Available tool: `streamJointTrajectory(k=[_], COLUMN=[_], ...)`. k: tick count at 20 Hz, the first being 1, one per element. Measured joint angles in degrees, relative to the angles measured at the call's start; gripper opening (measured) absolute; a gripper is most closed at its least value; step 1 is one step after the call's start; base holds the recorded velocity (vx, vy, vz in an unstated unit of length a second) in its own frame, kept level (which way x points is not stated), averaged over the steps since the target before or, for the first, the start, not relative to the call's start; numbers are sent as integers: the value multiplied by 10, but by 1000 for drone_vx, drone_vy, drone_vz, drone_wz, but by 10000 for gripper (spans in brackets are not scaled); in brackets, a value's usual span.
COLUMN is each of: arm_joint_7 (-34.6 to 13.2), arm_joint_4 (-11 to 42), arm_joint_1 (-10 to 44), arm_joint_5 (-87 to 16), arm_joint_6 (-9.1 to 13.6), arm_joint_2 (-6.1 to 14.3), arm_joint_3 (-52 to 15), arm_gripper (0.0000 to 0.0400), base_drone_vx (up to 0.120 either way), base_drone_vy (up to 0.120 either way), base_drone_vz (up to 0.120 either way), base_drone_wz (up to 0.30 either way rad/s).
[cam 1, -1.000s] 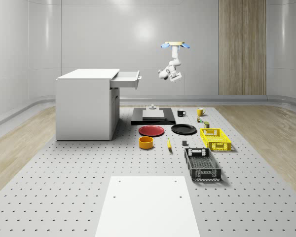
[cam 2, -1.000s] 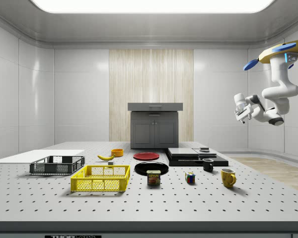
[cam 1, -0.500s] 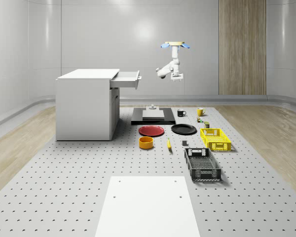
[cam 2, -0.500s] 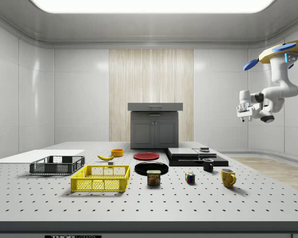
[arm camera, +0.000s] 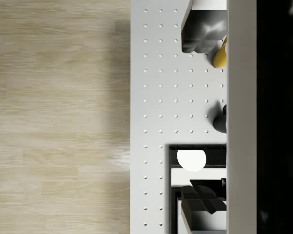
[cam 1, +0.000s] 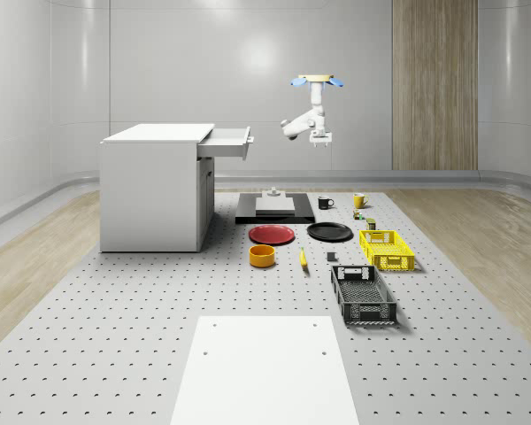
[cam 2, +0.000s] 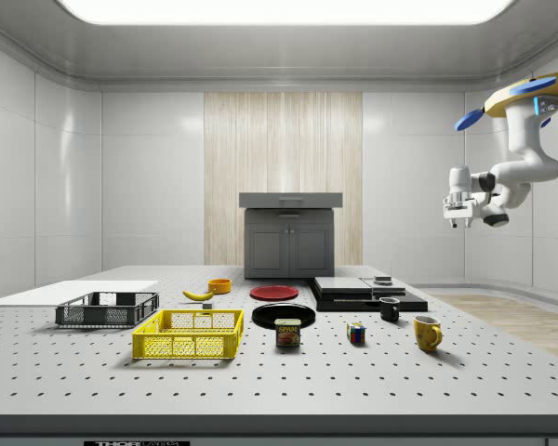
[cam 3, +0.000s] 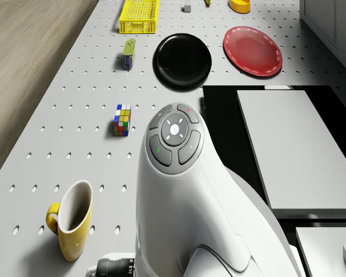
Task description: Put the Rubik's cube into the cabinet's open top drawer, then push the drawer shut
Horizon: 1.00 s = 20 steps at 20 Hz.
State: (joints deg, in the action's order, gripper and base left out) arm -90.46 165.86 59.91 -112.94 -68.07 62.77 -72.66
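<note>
Change since a second ago: we see that the arm has turned the gripper from a sideways tilt to pointing down at the table; the drone hovers at about the same high place, over the far edge of the table near the black platform.
Gripper state: we cannot tell if it is released or clenched; it carries nothing that we can see.
Rubik's cube: it lies on the table between the yellow mug and the can, well apart from the gripper and far below it.
Drawer: the top drawer of the cabinet stands open, on the other side of the platform from the cube.
Step in hand: in our judgement this is the approach to the cube, not yet the grasp.
How to do it well: we should bring the drone over the cube, descend straight, keep away from the mug and the can, and square the fingers to two flat faces.
Count, mugs: two, one yellow and one black.
Count, plates: two, red and black.
Count, baskets: two, yellow and black.
Count, others: one orange bowl, one banana, one can, one cube.
</note>
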Motion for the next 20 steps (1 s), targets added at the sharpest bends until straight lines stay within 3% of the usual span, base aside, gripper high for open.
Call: streamJointTrajectory(k=[20], arm_joint_7=[-22], arm_joint_4=[-4], arm_joint_1=[24], arm_joint_5=[30], arm_joint_6=[-50], arm_joint_2=[59], arm_joint_3=[-21], arm_gripper=[400], base_drone_vx=[120], base_drone_vy=[120], base_drone_vz=[-120], base_drone_wz=[0])
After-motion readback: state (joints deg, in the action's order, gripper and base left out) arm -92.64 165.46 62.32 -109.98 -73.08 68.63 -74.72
